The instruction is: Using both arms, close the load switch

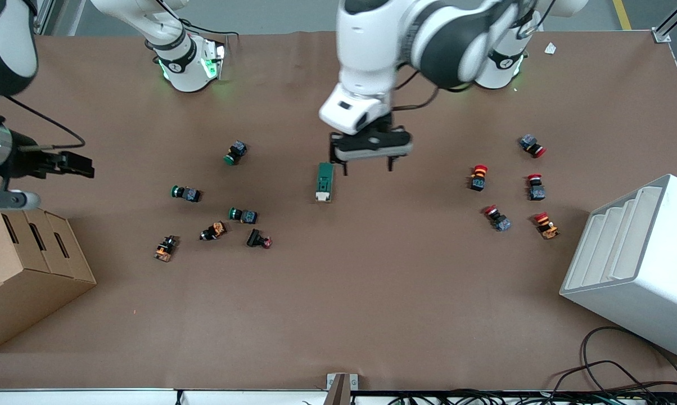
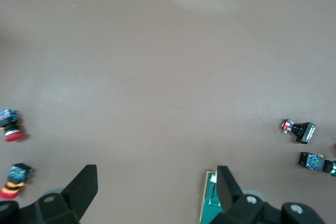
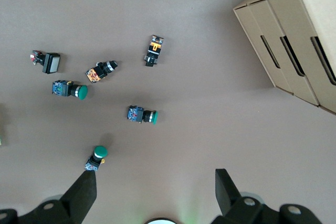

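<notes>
The load switch [image 1: 325, 181], a dark green block with a cream lever end, lies on the brown table near its middle. My left gripper [image 1: 365, 165] is open and empty, high over the table beside the switch, on the side toward the left arm's end. In the left wrist view [image 2: 157, 187] one finger [image 2: 227, 184] covers part of the switch [image 2: 210, 203]. My right gripper [image 1: 88, 164] is open and empty, held high over the right arm's end of the table. In the right wrist view [image 3: 156, 192] it looks down on scattered buttons.
Green and orange push buttons [image 1: 243, 214] lie scattered toward the right arm's end, and red ones [image 1: 497, 218] toward the left arm's end. A cardboard box [image 1: 23, 270] stands at the right arm's end. A white stepped rack [image 1: 636, 264] stands at the left arm's end. Cables [image 1: 608, 377] lie along the near edge.
</notes>
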Controlling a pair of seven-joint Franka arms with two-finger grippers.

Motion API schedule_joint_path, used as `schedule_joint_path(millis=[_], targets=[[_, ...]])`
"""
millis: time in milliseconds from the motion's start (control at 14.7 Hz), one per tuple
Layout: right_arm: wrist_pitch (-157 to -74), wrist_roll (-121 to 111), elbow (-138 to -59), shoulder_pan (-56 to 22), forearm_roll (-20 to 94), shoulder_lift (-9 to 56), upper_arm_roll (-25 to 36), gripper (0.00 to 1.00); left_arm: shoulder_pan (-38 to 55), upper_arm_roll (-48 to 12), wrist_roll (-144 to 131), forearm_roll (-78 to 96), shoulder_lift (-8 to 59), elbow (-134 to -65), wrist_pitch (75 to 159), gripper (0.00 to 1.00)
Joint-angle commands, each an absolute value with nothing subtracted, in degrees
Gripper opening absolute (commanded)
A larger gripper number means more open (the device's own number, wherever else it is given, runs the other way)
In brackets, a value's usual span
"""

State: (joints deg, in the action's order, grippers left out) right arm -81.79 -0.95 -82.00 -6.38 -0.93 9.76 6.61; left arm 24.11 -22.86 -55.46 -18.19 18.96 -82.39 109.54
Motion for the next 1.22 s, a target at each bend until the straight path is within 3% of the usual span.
schedule_joint_path(millis=[0, 272, 612, 884, 952, 1156], targets=[[-82.18, -0.79, -83.94, -4.4, -2.2, 7.03, 5.01, 1.0, 17.69, -22.94, -44.95, -9.87, 13.55, -82.88, 106.1, 1.0], [-81.56, -0.79, -80.87, -3.08, -2.29, 7.38, 5.01, 1.0, 6.0, -22.07, -32.55, -3.08, 7.14, -83.93, 97.66, 1.0], [-79.99, -0.7, -78.49, -1.67, -1.93, 7.73, 5.36, 1.0, 3.18, -11.53, -14.09, -0.71, 2.2, -85.34, 89.94, 1.0], [-79.37, -1.76, -78.4, -0.53, -1.32, 7.47, 5.01, 1.0, -1.23, -8.19, -3.8, 2.46, -0.52, -85.52, 84.83, 1.0], [-75.45, -1.84, -78.49, -0.96, -1.41, 6.86, 4.66, 1.0, -1.14, -7.74, -1.78, 2.2, -1.4, -86.21, 83.94, 1.0], [-74.61, -1.93, -82.33, -1.23, -1.41, 2.22, 4.57, 1.0, -1.14, -6.24, -0.26, 2.11, -4.47, -89.98, 83.94, 1.0]])
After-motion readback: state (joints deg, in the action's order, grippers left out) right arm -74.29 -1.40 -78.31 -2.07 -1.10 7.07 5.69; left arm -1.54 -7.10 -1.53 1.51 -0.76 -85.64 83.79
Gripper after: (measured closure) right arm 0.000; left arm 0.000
